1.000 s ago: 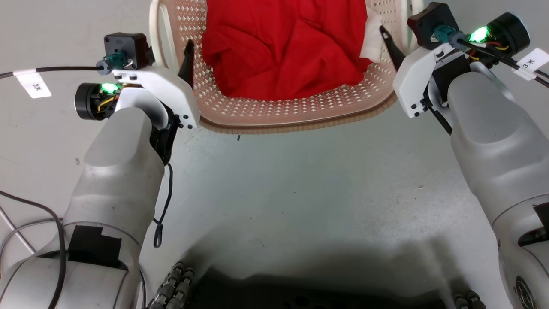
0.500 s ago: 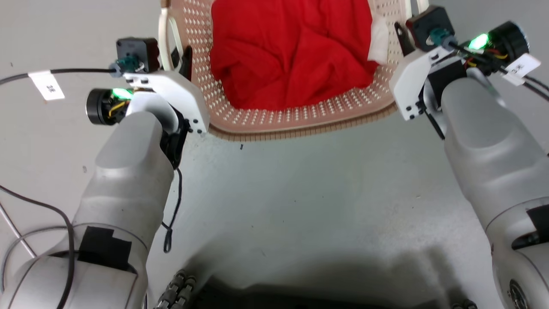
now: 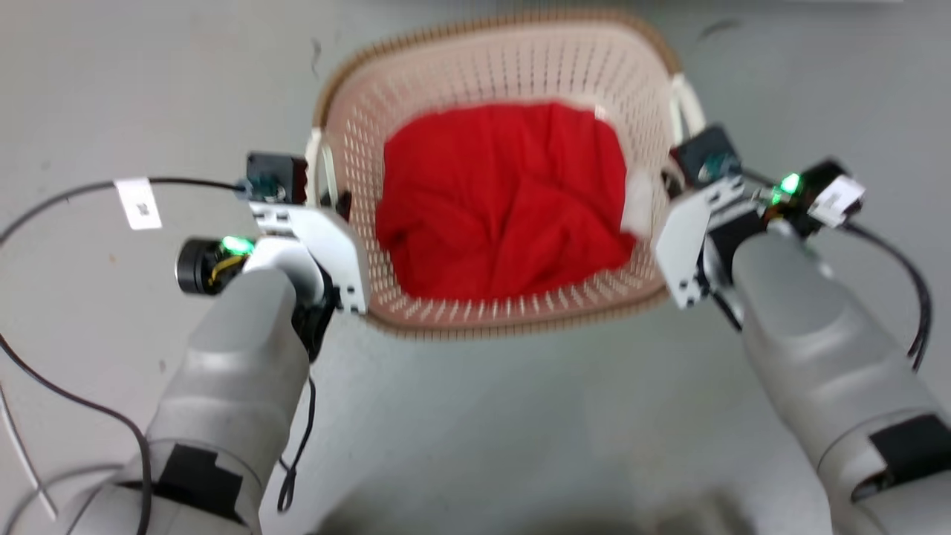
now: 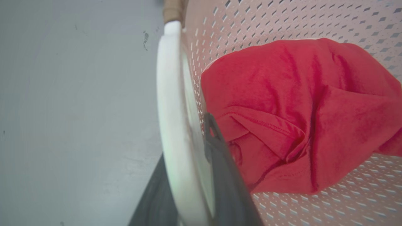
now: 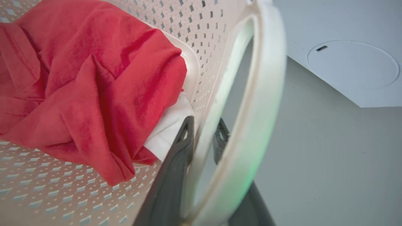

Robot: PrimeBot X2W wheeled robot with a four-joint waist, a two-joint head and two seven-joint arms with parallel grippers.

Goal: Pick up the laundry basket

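Grey floor (image 3: 483,416) below | laundry basket (image 3: 505,74) between the two grippers, red cloth (image 3: 505,200) inside; resting or lifted, cannot tell | left gripper (image 4: 185,141) clamped on left handle (image 4: 169,94); right gripper (image 5: 204,122) clamped on right handle (image 5: 263,78)

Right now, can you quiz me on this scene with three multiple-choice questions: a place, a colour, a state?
1. Where is the red cloth? A) on the floor B) inside the laundry basket C) over an arm
2. What colour is the basket's rim? A) blue B) black C) brown
3. How are the left fingers? A) spread away from the basket B) pinching the cloth C) closed on the white handle
Answers: B, basket walls surround the cloth; C, a brown woven band tops it; C, the handle sits between both fingers.
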